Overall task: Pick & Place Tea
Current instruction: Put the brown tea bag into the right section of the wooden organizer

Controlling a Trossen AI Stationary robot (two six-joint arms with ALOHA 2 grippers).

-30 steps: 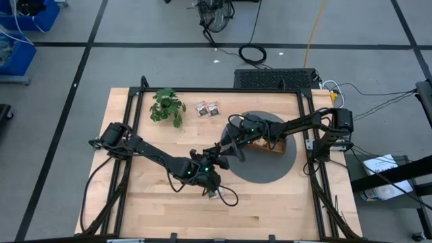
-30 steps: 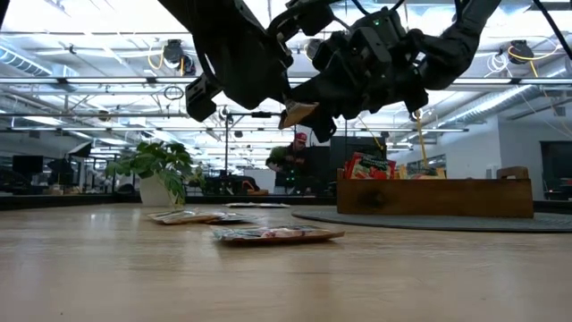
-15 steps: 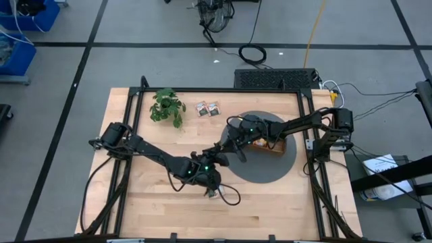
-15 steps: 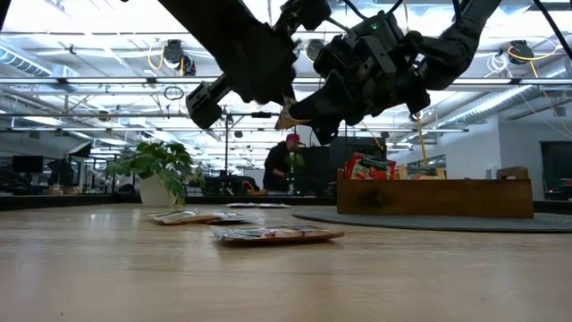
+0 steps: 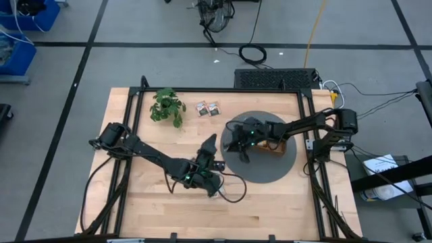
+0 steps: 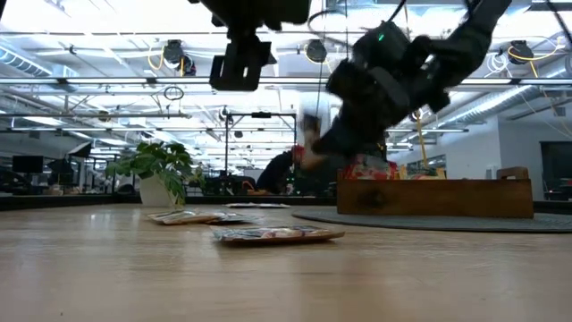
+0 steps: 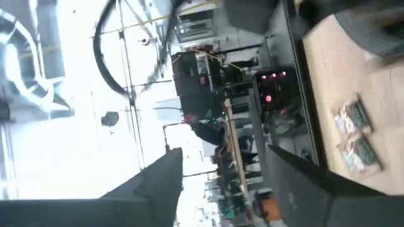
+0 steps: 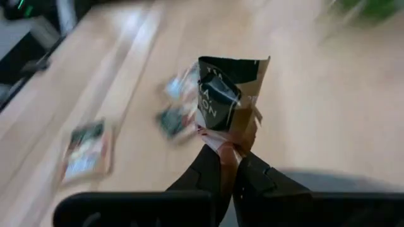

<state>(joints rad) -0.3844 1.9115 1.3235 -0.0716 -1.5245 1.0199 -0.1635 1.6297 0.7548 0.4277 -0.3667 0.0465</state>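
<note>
My right gripper (image 8: 230,154) is shut on a dark-and-white tea sachet (image 8: 228,94), in the air above the left rim of the round dark mat (image 5: 260,172). My left gripper (image 7: 224,151) stands open with nothing between its fingers, left of the mat (image 5: 210,143) and apart from the sachet. Two sachets (image 5: 208,108) lie flat at the far side of the table. Others lie flat on the wood, one of them (image 6: 277,234) nearer the front edge. The wooden tray (image 6: 438,197) rests on the mat with sachets (image 6: 371,167) standing in it. My right gripper pinches the sachet by one crumpled end (image 8: 228,140) between its two fingers (image 8: 211,167). The rest of the sachet sticks out past the fingertips, bent and creased. It is lifted clear of the table and the mat.
A small leafy plant (image 5: 167,106) in a pot stands at the far left of the table. Cables trail from both arms over the wood. Bare wood lies along the near edge (image 5: 202,219). People show in the room behind the table.
The sachet has passed from my left gripper to my right one. My left gripper has let go and risen. My right gripper has closed on the sachet, over the mat's edge, and moved somewhat lower.
</note>
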